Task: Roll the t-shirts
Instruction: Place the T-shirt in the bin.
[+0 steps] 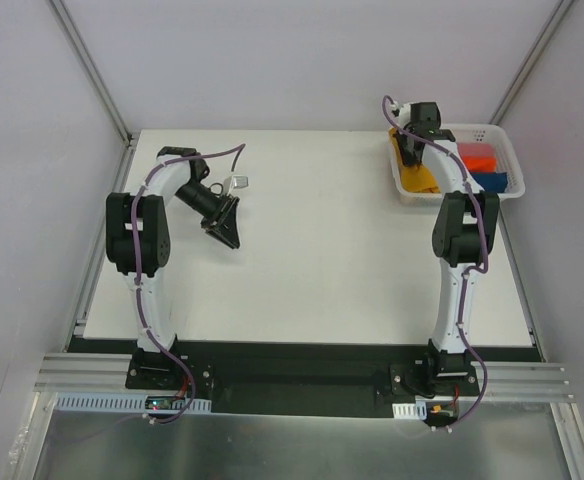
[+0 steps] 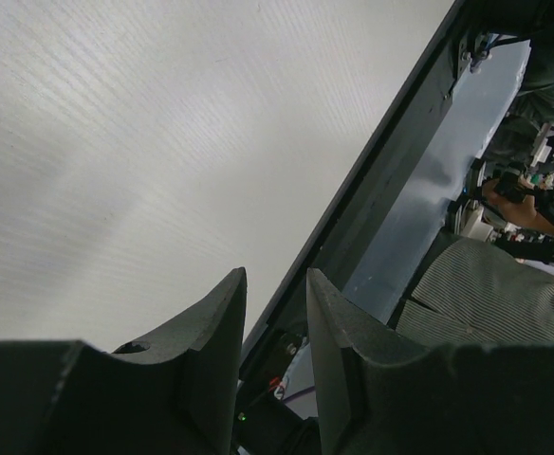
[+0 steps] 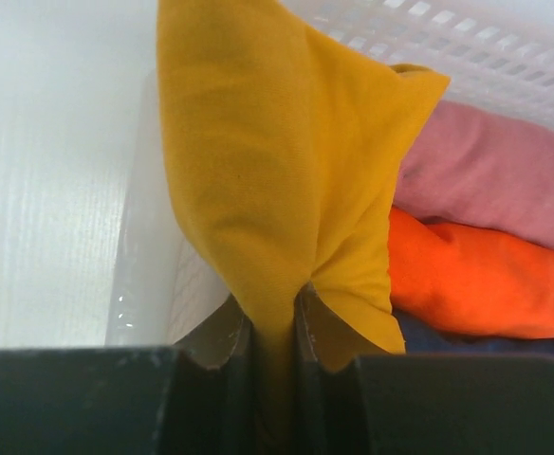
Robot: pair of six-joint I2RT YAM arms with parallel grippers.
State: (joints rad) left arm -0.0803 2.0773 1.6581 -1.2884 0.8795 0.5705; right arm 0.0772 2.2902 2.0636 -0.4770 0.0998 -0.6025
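Observation:
My right gripper (image 3: 272,299) is shut on a fold of the mustard-orange t-shirt (image 3: 277,180), which hangs from the jaws over the left end of the white mesh basket (image 3: 467,47). In the top view that shirt (image 1: 415,168) drapes at the basket's left end under the right gripper (image 1: 412,135). A pinkish t-shirt (image 3: 495,180), a red-orange one (image 3: 476,284) and a sliver of a dark blue one (image 3: 505,346) lie in the basket. My left gripper (image 2: 275,284) is open and empty, held over the table's left part (image 1: 227,228).
The basket (image 1: 502,150) stands at the table's far right corner. The white tabletop (image 1: 322,250) spreads between the arms. A black rail (image 2: 372,190) marks the near table edge. Grey enclosure walls stand left, right and behind.

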